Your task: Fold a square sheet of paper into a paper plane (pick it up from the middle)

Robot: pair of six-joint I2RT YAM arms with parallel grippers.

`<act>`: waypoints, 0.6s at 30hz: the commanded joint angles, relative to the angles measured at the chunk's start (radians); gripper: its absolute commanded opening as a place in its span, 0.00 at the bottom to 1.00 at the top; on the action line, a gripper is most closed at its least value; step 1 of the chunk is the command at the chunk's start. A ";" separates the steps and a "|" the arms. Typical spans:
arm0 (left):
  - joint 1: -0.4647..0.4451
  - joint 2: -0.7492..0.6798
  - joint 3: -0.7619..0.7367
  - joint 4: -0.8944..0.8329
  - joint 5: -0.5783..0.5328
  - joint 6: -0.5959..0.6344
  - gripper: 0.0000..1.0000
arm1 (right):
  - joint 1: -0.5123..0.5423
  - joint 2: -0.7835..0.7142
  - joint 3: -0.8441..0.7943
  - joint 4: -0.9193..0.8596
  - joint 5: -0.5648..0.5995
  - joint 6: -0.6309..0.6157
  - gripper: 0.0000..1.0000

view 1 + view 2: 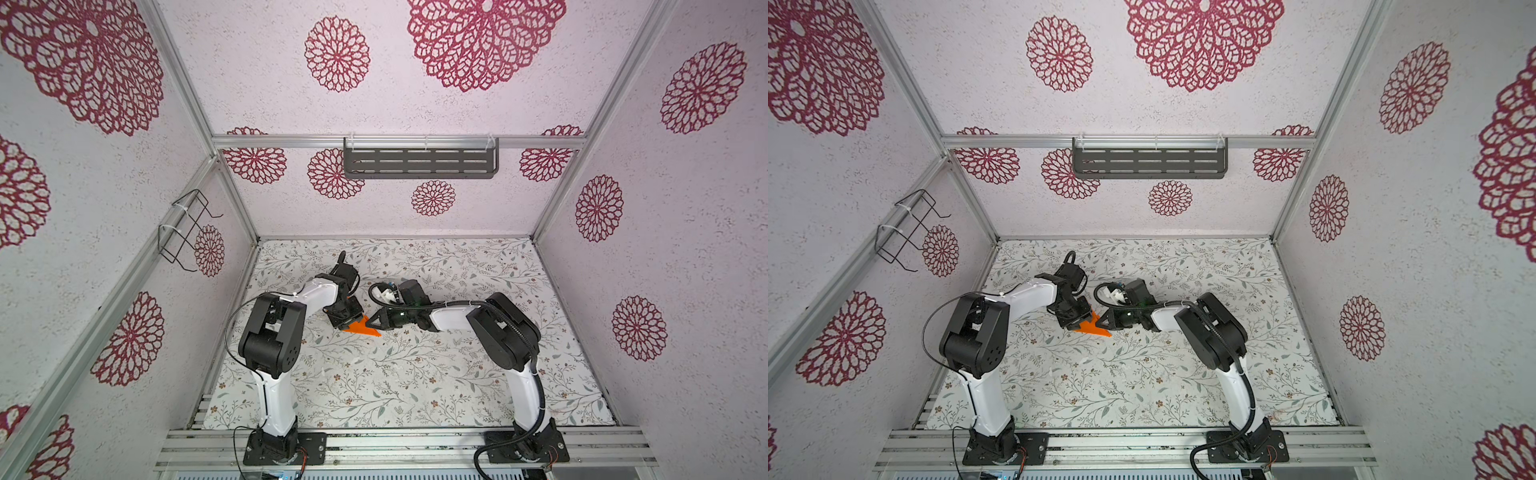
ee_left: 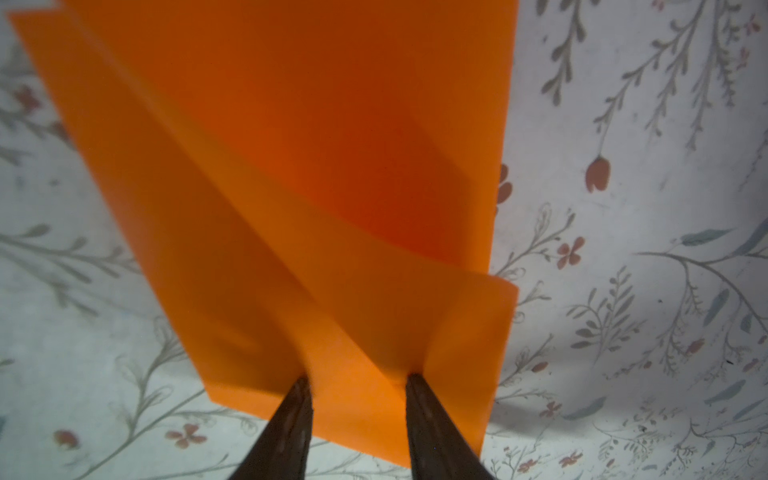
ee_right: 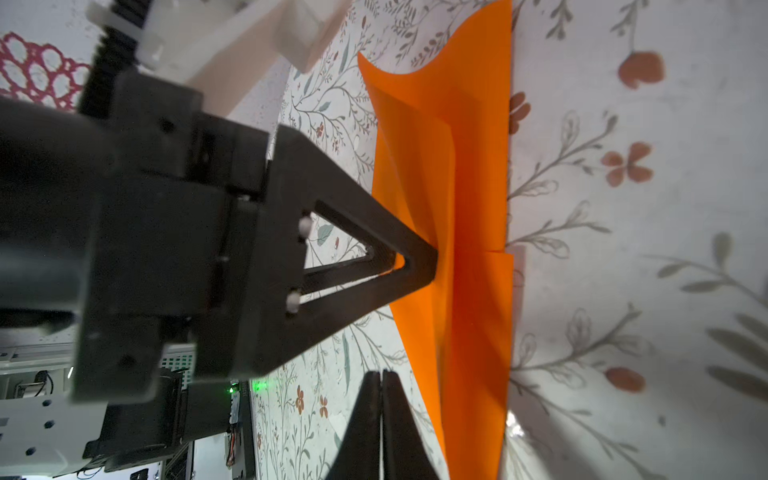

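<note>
Paper plane [image 1: 360, 329] between left tool [image 2: 358, 378], right tool [image 3: 380, 374]

The bench [image 1: 415, 395] has a white cover with leaves and little flowers. The folded orange paper [image 1: 360, 327] rests on it near the middle. Some tiny white bits [image 1: 356, 360] lie nearby.

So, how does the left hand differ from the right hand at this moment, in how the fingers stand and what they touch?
The left hand has its fingers apart; the right hand has its fingers shut together. The left hand's fingertips press on the folded orange paper; the right hand's tips stand beside it, gripping nothing visible. Both point at the paper, low over the flowered table.
</note>
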 commanded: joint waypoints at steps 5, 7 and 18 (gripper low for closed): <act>0.011 0.164 -0.091 -0.031 -0.120 -0.001 0.41 | -0.009 0.026 0.054 -0.076 0.010 -0.032 0.09; 0.012 0.163 -0.091 -0.030 -0.118 -0.002 0.41 | -0.016 0.031 0.051 -0.081 0.018 -0.029 0.08; 0.011 0.179 -0.082 -0.028 -0.106 0.001 0.42 | -0.021 0.060 0.063 -0.095 0.007 -0.033 0.10</act>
